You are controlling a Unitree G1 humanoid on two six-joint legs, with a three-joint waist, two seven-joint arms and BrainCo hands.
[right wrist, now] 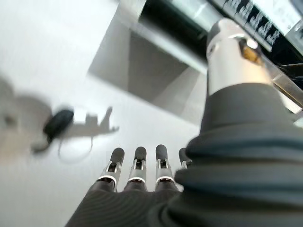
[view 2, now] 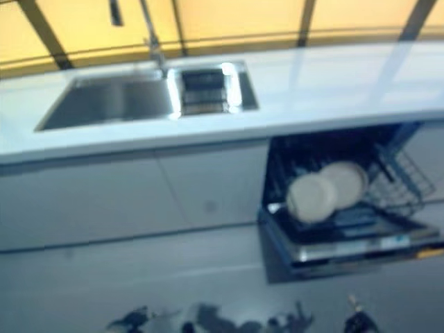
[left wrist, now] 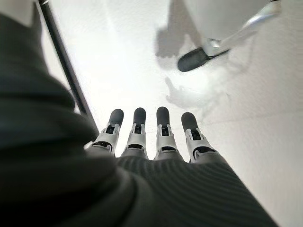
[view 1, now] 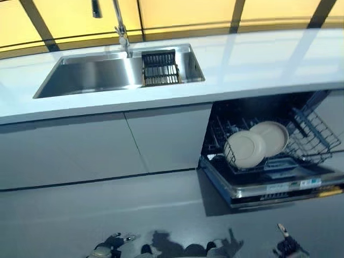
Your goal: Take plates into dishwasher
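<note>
Kitchen: white counter (view 1: 258, 59) runs across the head views, with grey cupboard fronts (view 1: 107, 145) below and a pale floor (view 1: 107, 215) in front.
Sink: steel basin (view 1: 91, 75) set in the counter, tap (view 1: 119, 27) behind it, dark drain basket (view 1: 160, 68) at its right end.
Dishwasher: door (view 1: 279, 183) folded down to the right of the cupboards, lower rack (view 1: 317, 134) pulled out over it.
Plates: two pale round plates (view 1: 257, 142) stand on edge in the rack, tilted back, flat faces turned toward the camera and a little to the left; the front one overlaps the one behind it.
Left hand: left hand (left wrist: 147, 137) shows in its wrist view, fingers straight and side by side, dark tips aimed at the floor, nothing between or under them.
Right hand: right hand (right wrist: 137, 172) shows in its wrist view, fingers straight in a row, thumb standing apart, holding nothing; the dishwasher's front edge lies well past the fingertips.
Plates and fingers: well apart from both hands, no finger touching them.
</note>
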